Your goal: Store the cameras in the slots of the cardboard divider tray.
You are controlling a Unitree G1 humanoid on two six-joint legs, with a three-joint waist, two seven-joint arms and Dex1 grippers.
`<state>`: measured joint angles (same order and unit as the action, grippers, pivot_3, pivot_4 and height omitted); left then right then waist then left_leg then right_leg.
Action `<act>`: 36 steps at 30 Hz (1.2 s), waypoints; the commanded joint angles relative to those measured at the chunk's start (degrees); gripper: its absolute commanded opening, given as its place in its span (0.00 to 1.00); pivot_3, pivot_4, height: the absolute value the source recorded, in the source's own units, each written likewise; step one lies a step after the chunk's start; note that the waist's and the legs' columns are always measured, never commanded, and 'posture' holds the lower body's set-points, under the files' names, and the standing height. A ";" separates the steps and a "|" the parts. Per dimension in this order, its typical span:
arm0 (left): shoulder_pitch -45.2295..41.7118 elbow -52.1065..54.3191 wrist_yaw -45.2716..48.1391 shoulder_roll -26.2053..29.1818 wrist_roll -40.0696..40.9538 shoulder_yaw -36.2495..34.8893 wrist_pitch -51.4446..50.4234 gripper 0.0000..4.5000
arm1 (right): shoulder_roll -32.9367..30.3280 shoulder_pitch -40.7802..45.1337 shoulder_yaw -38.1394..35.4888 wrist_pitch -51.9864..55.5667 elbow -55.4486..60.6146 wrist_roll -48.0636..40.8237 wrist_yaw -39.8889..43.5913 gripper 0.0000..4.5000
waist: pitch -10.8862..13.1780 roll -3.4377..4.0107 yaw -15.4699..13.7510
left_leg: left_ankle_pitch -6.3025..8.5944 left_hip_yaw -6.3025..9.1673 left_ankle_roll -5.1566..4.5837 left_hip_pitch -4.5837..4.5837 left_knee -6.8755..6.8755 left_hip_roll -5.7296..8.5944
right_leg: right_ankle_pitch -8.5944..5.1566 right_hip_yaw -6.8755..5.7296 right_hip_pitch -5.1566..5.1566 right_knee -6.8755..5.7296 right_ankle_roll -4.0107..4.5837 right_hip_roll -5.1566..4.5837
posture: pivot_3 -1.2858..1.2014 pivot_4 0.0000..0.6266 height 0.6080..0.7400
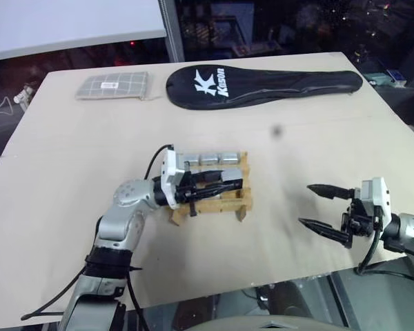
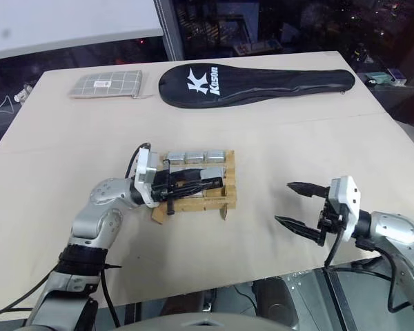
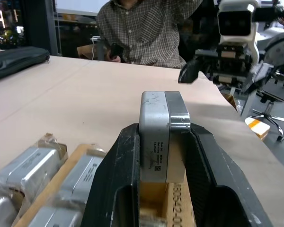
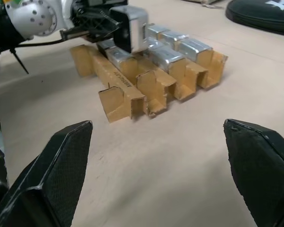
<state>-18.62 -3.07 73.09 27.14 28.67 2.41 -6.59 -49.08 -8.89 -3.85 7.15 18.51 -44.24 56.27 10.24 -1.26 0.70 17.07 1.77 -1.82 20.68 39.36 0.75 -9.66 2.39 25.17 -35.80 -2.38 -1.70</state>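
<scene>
Black fingers of the left hand (image 1: 224, 181) are clamped on one silver-grey camera (image 3: 163, 135), held on edge over the cardboard divider tray (image 1: 243, 201) so that its narrow side can drop between the strips. Other cameras (image 1: 208, 158) already lie in the tray's far row, while the near row looks empty only at its open end in the right wrist view. The tray sits mid-counter (image 1: 90, 138), within both arms' reach. The right hand (image 1: 324, 208) hovers well apart over bare counter, fingers spread wide and empty, probably to leave the left arm room. A grey checked pouch (image 1: 114, 85) and a black racket cover (image 1: 262, 86) lie along the far edge.
</scene>
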 commanded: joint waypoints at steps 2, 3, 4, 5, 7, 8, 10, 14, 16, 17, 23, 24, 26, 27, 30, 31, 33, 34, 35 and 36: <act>-3.35 -5.06 4.14 1.15 -2.53 -0.07 6.36 0.17 | 1.19 -1.16 -3.72 1.15 2.76 0.01 1.02 0.98 | 0.00 0.00 -0.06 | 0.00 0.00 0.00 0.00 0.01 0.01 | -0.01 -0.01 0.00 0.00 0.01 0.00 | 0.52 0.24 1.00; -3.90 -6.31 5.16 1.38 -2.94 0.07 7.20 0.17 | 1.59 -1.21 -4.13 1.35 2.87 0.26 0.91 0.98 | 0.00 0.00 -0.05 | 0.00 0.00 0.00 0.00 0.01 0.00 | -0.01 -0.01 0.00 0.00 0.01 0.00 | 0.52 0.24 1.00; -4.39 -7.46 5.93 1.56 -3.33 0.19 7.83 0.17 | 1.93 -1.22 -4.50 1.63 2.99 0.45 0.83 0.98 | 0.00 0.00 -0.04 | 0.00 0.00 0.00 0.00 0.01 0.00 | -0.01 -0.01 -0.01 0.00 0.01 0.00 | 0.52 0.24 1.00; -4.92 -8.60 6.45 1.48 -3.62 0.16 8.55 0.17 | 2.19 -1.19 -4.75 1.87 3.10 0.61 0.84 0.98 | 0.00 0.00 -0.03 | 0.00 -0.01 0.00 -0.01 0.01 0.01 | -0.01 -0.01 -0.01 0.00 0.01 0.00 | 0.52 0.24 1.00; -5.97 -10.49 6.96 1.02 -3.99 0.06 9.38 0.17 | 2.73 -1.16 -5.18 2.15 3.26 1.04 0.89 0.98 | 0.00 0.00 -0.03 | 0.00 -0.01 0.00 -0.01 0.01 0.01 | 0.01 -0.01 0.00 0.00 -0.02 0.01 | 0.52 0.24 1.00; -6.39 -11.20 7.25 0.80 -4.16 0.10 9.75 0.17 | 2.99 -1.18 -5.39 2.27 3.35 1.26 0.88 0.98 | 0.00 0.00 -0.04 | 0.00 0.00 0.00 0.00 0.01 0.01 | 0.01 -0.01 0.00 0.00 -0.02 0.01 | 0.52 0.24 1.00; -6.98 -12.28 8.31 0.61 -4.40 0.49 10.36 0.17 | 3.57 -1.28 -5.80 2.39 3.55 1.72 0.89 0.98 | 0.00 0.00 -0.05 | 0.00 0.01 0.00 0.01 0.01 0.00 | 0.02 -0.02 0.00 0.00 -0.03 0.00 | 0.52 0.24 1.00; -7.90 -14.27 9.68 -0.13 -4.84 1.05 11.10 0.17 | 4.50 -1.60 -6.47 2.64 3.91 2.71 0.90 0.98 | -0.01 0.01 -0.06 | 0.00 0.02 0.00 0.00 0.01 0.00 | 0.02 -0.02 -0.01 0.00 -0.03 -0.01 | 0.52 0.24 1.00; -8.29 -14.91 10.55 -0.46 -5.03 1.38 11.28 0.17 | 4.85 -1.68 -6.73 2.58 3.97 3.17 0.85 0.98 | -0.02 0.01 -0.05 | 0.00 0.01 0.00 -0.01 0.02 0.00 | 0.02 -0.02 -0.02 -0.01 -0.03 -0.01 | 0.52 0.24 1.00; -8.47 -15.13 10.83 -0.62 -5.13 1.54 11.22 0.17 | 4.97 -1.77 -6.83 2.50 3.96 3.39 0.89 0.98 | -0.02 0.01 -0.05 | 0.00 0.01 0.00 -0.01 0.02 0.00 | 0.02 -0.02 -0.02 -0.01 -0.03 -0.01 | 0.52 0.24 1.00; -9.68 -16.51 11.21 -1.80 -5.76 1.83 11.55 0.17 | 6.00 -2.13 -7.17 2.47 4.51 4.33 0.65 0.98 | -0.04 0.02 -0.09 | 0.00 0.02 0.00 -0.01 0.02 0.01 | 0.02 -0.02 -0.03 -0.01 -0.04 -0.01 | 0.52 0.24 1.00; -9.88 -16.70 11.12 -1.98 -5.84 1.86 11.50 0.17 | 6.23 -2.12 -7.26 2.54 4.64 4.44 0.53 0.98 | -0.04 0.03 -0.09 | 0.00 0.03 0.00 -0.02 0.02 0.01 | 0.02 -0.03 -0.03 -0.01 -0.04 -0.01 | 0.52 0.24 1.00; -10.12 -16.98 10.78 -2.46 -5.90 1.85 10.87 0.17 | 6.62 -2.12 -7.43 2.64 4.83 4.74 0.41 0.98 | -0.05 0.04 -0.09 | 0.00 0.03 0.00 -0.03 0.02 0.01 | 0.02 -0.02 -0.04 -0.02 -0.04 -0.01 | 0.52 0.24 1.00; -9.96 -16.58 10.21 -2.86 -5.45 1.83 9.28 0.17 | 6.78 -2.12 -7.52 2.66 4.90 4.88 0.35 0.98 | -0.05 0.04 -0.09 | 0.00 0.03 0.00 -0.03 0.02 0.01 | 0.02 -0.02 -0.04 -0.02 -0.04 -0.01 | 0.52 0.24 1.00; -9.03 -15.08 8.96 -2.97 -5.31 2.15 5.51 0.17 | 7.10 -1.83 -7.49 2.70 5.17 5.35 0.13 0.98 | -0.08 0.06 -0.08 | 0.00 0.03 0.00 -0.03 0.02 0.01 | 0.02 -0.02 -0.05 -0.02 -0.04 -0.01 | 0.52 0.24 1.00; -8.83 -14.91 8.83 -2.77 -5.73 2.34 5.21 0.17 | 7.14 -1.57 -7.47 2.88 5.29 5.36 0.02 0.98 | -0.09 0.07 -0.07 | 0.00 0.04 0.00 -0.03 0.02 0.01 | 0.02 -0.02 -0.05 -0.02 -0.04 -0.02 | 0.52 0.24 1.00; -8.88 -15.06 8.76 -2.48 -6.31 2.51 4.83 0.17 | 7.19 -1.13 -7.48 3.07 5.37 5.37 -0.07 0.98 | -0.12 0.12 -0.06 | 0.00 0.05 0.00 -0.04 0.02 0.01 | 0.02 -0.02 -0.05 -0.02 -0.04 -0.01 | 0.52 0.24 1.00; -9.03 -15.15 9.15 -2.25 -6.42 2.63 4.68 0.17 | 7.22 -1.05 -7.50 3.12 5.39 5.39 -0.12 0.98 | -0.14 0.15 -0.04 | 0.00 0.04 0.00 -0.05 0.02 0.01 | 0.02 -0.02 -0.05 -0.02 -0.04 -0.01 | 0.52 0.24 1.00; -9.13 -15.19 9.57 -2.04 -6.47 2.76 4.50 0.17 | 7.25 -1.02 -7.52 3.13 5.38 5.42 -0.11 0.98 | -0.15 0.17 -0.04 | 0.00 0.04 0.00 -0.06 0.02 0.01 | 0.02 -0.01 -0.05 -0.02 -0.04 -0.01 | 0.52 0.24 1.00; -9.15 -15.21 9.61 -1.96 -6.57 2.78 4.46 0.17 | 7.30 -1.02 -7.52 3.08 5.25 5.51 -0.05 0.98 | -0.15 0.17 -0.03 | 0.00 0.03 0.00 -0.06 0.02 0.02 | 0.02 -0.01 -0.05 -0.02 -0.04 -0.01 | 0.52 0.24 1.00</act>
<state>-28.73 -18.05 82.24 25.23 22.61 3.85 -1.27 -42.03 -10.27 -9.49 10.47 21.83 -38.54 56.14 10.09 -1.09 0.67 17.07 1.80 -1.82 20.62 39.38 0.77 -9.64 2.37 25.12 -35.82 -2.42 -1.70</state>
